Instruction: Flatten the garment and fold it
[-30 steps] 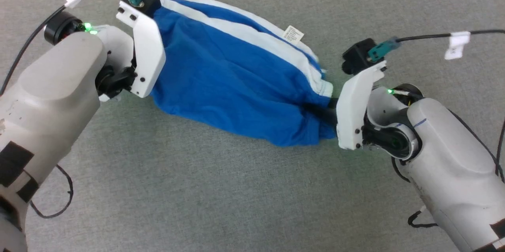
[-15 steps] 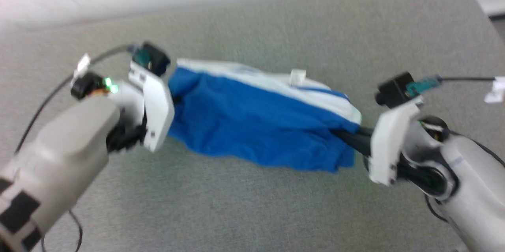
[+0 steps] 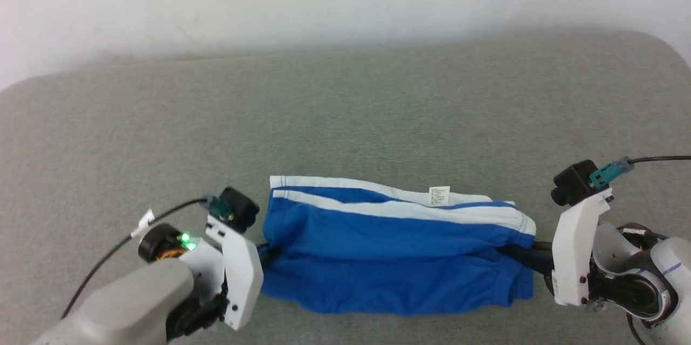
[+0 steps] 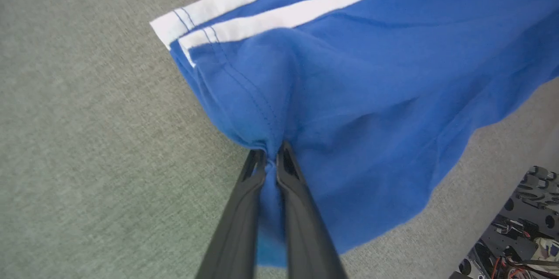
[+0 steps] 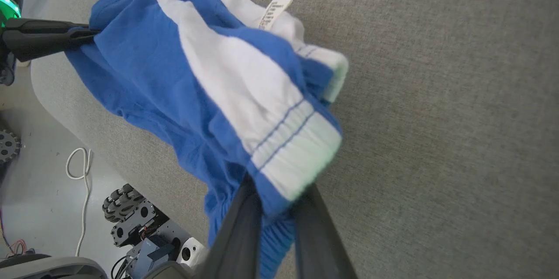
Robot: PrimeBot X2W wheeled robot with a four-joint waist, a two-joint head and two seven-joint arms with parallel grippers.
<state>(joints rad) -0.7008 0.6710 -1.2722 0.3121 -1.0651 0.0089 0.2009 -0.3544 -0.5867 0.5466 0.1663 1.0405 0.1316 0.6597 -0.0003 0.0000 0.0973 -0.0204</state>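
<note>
Though thin, softly rumpled blue garment (image 3: pixel 388 248)

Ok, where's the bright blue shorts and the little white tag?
bright blue shorts (image 3: pixel 378 250): head view, on the plain blue middle panel.
small white tag (image 3: pixel 439 196): head view, on the tag's centre.

Head looks down; close wrist cameras both face the garment (image 3: pixel 388 248)

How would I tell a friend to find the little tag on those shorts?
Start at the wide grey table, where the blue shorts are stretched across the near part. Follow the white stripes along their far side. The tag is the small printed white rectangle right of middle, unlike the long plain stripes.
</note>
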